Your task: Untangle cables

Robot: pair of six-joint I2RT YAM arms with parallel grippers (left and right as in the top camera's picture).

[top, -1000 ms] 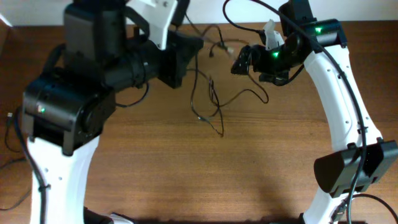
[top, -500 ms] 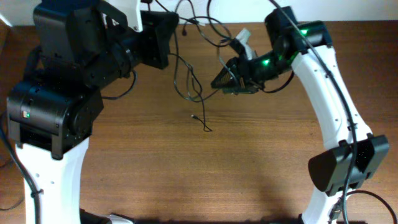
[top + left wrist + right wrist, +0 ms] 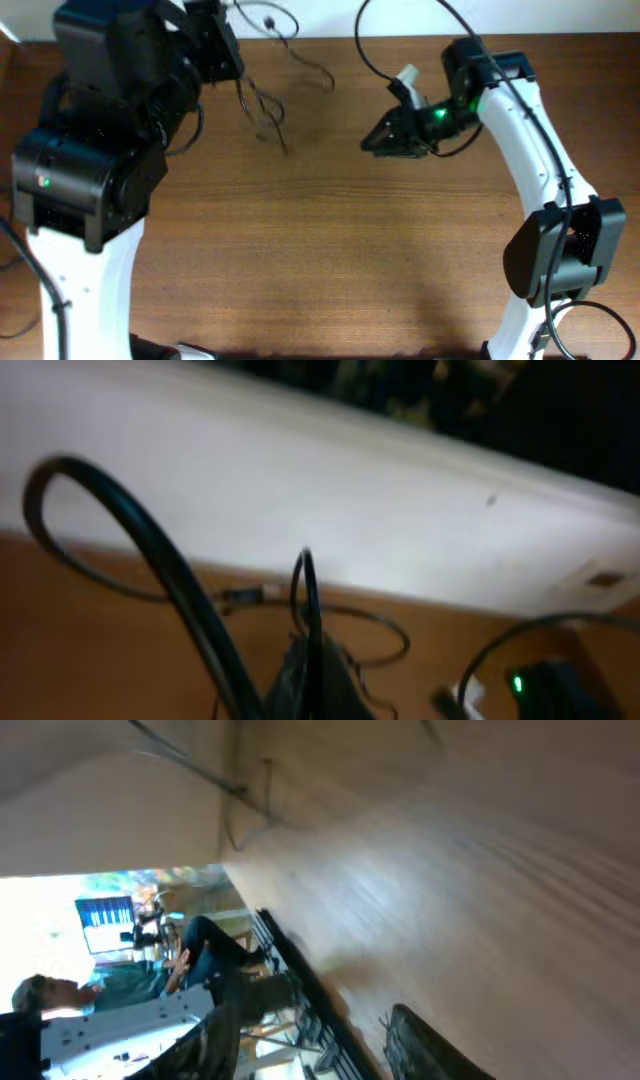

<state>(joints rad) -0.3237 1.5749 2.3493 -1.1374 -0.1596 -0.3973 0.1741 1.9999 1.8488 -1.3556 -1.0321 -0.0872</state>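
The cables [image 3: 262, 108] are thin black cords dangling in a loose bunch over the far left of the wooden table [image 3: 320, 250]. My left gripper [image 3: 228, 50] is shut on them from above. In the left wrist view one thin cord [image 3: 305, 590] rises in a narrow loop out of the closed left gripper [image 3: 310, 685], and more cord lies curled behind. My right gripper [image 3: 368, 145] points left near the table's middle, well apart from the bunch. In its own view the right gripper [image 3: 325, 1050] is open with nothing between the fingers [image 3: 430, 1040], and the cables [image 3: 245, 795] show far off.
A thick black arm cable [image 3: 372, 50] arches over the right arm at the back. Another thick one [image 3: 170, 580] crosses the left wrist view. The white wall [image 3: 300, 490] borders the table's far edge. The bulky left arm [image 3: 100, 150] covers the left side.
The left gripper has hauled the cable bunch up and to the far left. The right gripper has come apart from the cords, shifted slightly toward the near edge, and its jaws have narrowed.
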